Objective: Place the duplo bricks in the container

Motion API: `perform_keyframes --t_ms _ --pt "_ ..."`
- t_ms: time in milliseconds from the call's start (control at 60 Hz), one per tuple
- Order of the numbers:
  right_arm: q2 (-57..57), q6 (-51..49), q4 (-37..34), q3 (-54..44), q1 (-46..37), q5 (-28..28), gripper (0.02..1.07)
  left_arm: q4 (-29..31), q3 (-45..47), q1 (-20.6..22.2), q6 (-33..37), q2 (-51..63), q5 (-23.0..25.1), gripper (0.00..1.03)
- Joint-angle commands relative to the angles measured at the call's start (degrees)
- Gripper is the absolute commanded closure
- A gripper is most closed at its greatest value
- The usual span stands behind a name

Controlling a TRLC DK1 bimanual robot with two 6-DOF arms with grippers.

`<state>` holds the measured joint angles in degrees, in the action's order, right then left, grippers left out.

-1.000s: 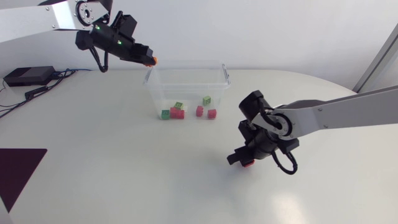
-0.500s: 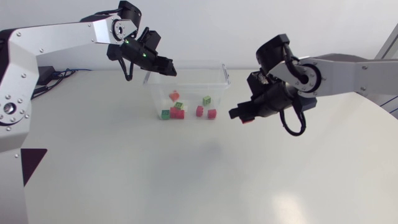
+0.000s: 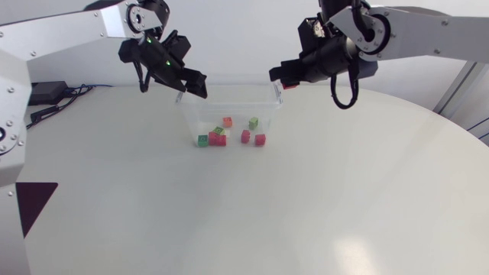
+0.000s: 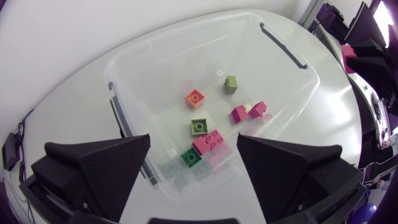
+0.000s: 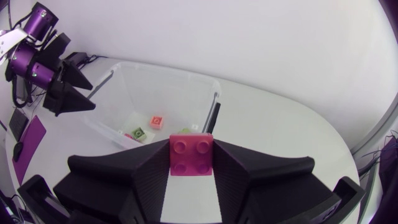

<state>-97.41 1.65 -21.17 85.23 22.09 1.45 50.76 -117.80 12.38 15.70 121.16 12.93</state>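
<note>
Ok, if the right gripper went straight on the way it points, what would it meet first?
Probably the container's near end wall, just ahead of the right gripper and its pink brick; depth is unclear.

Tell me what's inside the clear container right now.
Loose duplo bricks on the container floor: an orange brick, three green bricks, four pink-red bricks. The left gripper covers its near corners in the wrist view.
</note>
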Motion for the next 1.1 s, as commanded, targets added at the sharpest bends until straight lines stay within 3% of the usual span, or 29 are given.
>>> perform_keyframes --t_ms 0,483,550,600,617,883,1083 --pt "-3.93 -1.3 1.22 3.89 0.94 -0.31 0.72 2.85 0.38 -1.04 1.79 -5.76 -0.54 0.04" --pt "-19.31 -3.85 3.85 19.1 4.19 -0.14 0.65 4.26 20.33 -5.26 4.16 -24.84 -3.44 0.06" --pt "-21.86 -4.46 3.06 21.2 4.54 -0.05 0.44 3.47 23.4 -5.35 4.33 -27.12 -3.79 0.06" --pt "-23.62 -4.64 2.36 22.87 4.81 0.13 0.1 3.47 24.99 -5.53 4.42 -28.7 -4.32 0.06" --pt "-24.06 -4.9 2.27 23.31 4.9 0.22 0.05 3.38 25.42 -5.61 4.51 -29.23 -4.32 0.06" --pt "-22.65 -6.13 2.27 22.96 4.98 1.53 0.06 1.36 35.09 -7.55 4.16 -37.84 -5.02 0.04" --pt "-11.58 -8.24 6.58 10.75 3.31 4.79 0.06 -7.96 45.02 -10.45 3.02 -47.07 -8.62 0.04"
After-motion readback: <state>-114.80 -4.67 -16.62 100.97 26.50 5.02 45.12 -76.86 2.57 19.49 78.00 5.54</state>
